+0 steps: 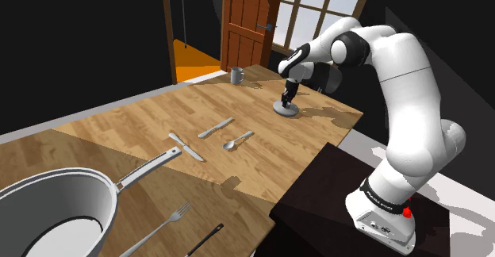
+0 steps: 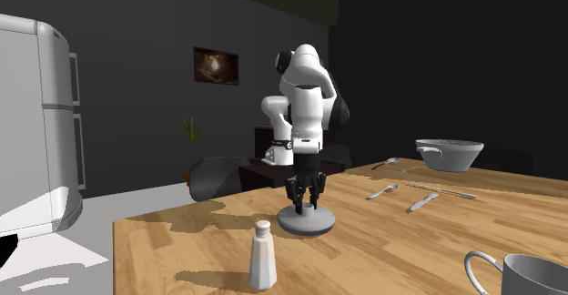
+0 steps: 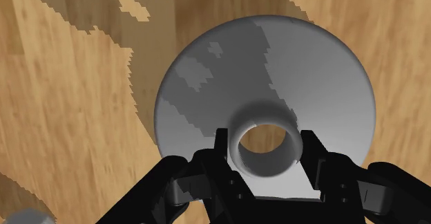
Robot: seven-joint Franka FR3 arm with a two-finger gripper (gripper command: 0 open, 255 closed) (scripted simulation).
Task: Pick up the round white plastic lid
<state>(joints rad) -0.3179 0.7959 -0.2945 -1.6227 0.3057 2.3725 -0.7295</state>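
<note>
Wooden table (image 1: 262,164) as the base, so plan on a straight vertical lift, no dragging toward the edge. Round pale-grey disc of a lid (image 1: 294,113) lying flat near the stand-side edge, up toward the far corner. All-black two-finger gripper (image 3: 264,150) down over it. Keep centred, squeeze firm before rising. Short hollow grey knob (image 3: 265,169) pinched between the fingers (image 3: 222,160), by the look of it. No real long axis on a disc: face flat to the wood, knob pointing straight up at the wrist.
</note>
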